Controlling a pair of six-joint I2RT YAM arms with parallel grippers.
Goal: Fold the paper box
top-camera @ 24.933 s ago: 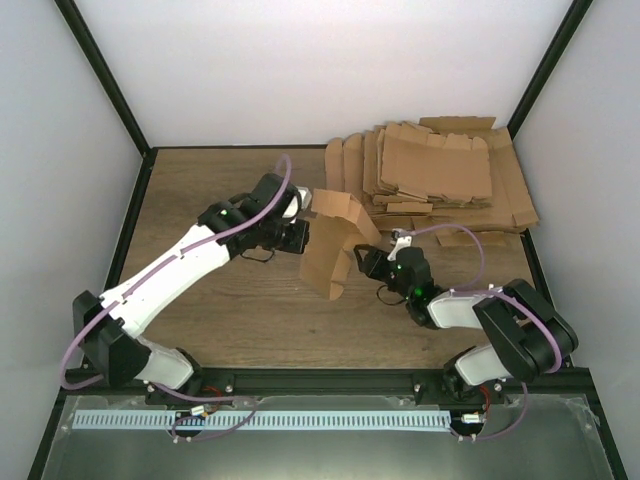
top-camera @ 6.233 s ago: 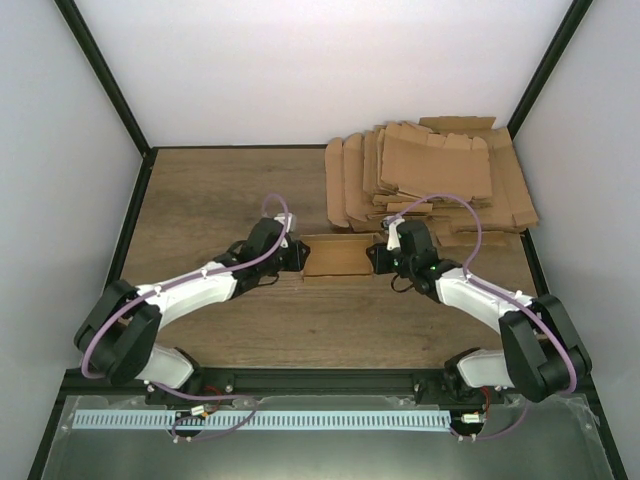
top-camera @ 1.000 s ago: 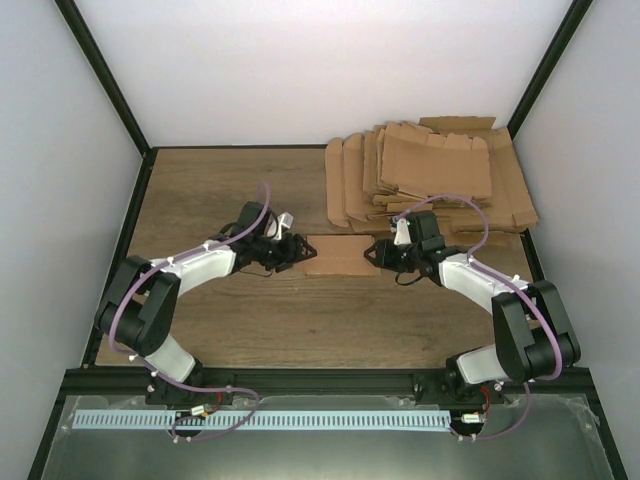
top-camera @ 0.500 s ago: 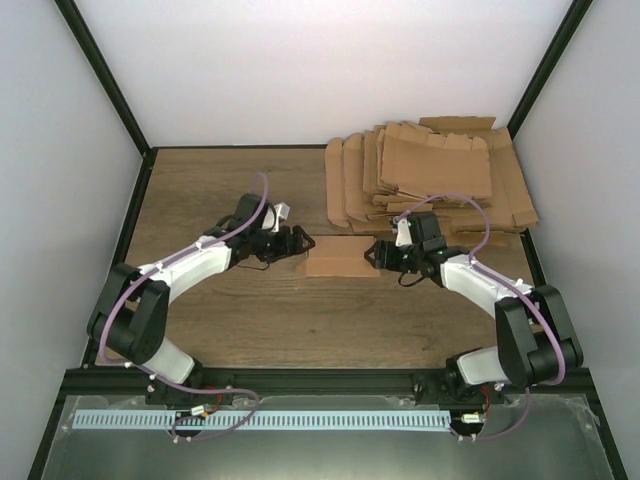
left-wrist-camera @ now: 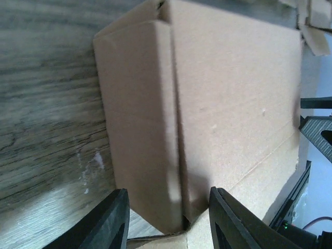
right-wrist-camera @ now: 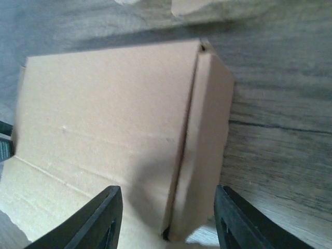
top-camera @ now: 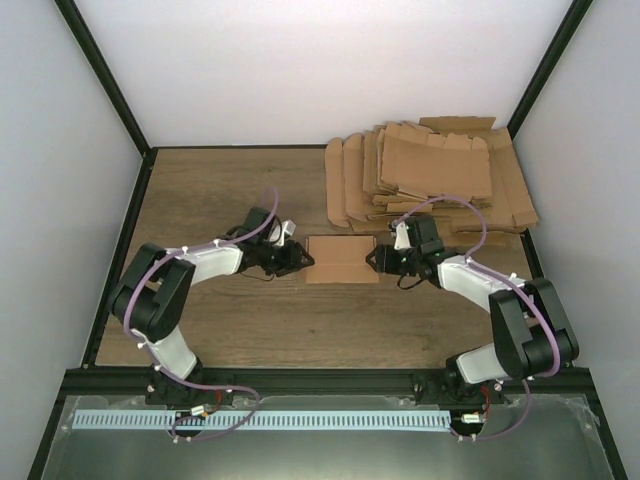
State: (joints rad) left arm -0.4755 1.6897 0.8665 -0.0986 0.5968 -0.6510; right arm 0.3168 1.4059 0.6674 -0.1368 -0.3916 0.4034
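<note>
The paper box (top-camera: pixel 342 259) lies flat on the wooden table (top-camera: pixel 210 190), stretched between the two grippers, with one short end facing each. The left gripper (top-camera: pixel 297 257) has its jaws apart, straddling a corner of the tucked end flap (left-wrist-camera: pixel 140 119) just ahead of them; nothing is clamped. The right gripper (top-camera: pixel 378 259) mirrors it, jaws parted around the opposite end flap (right-wrist-camera: pixel 205 145). To seat these flaps well, I judge both ends should be pressed inward together and evenly, so the box neither slides nor buckles, with fingertips kept clear of the seams.
</note>
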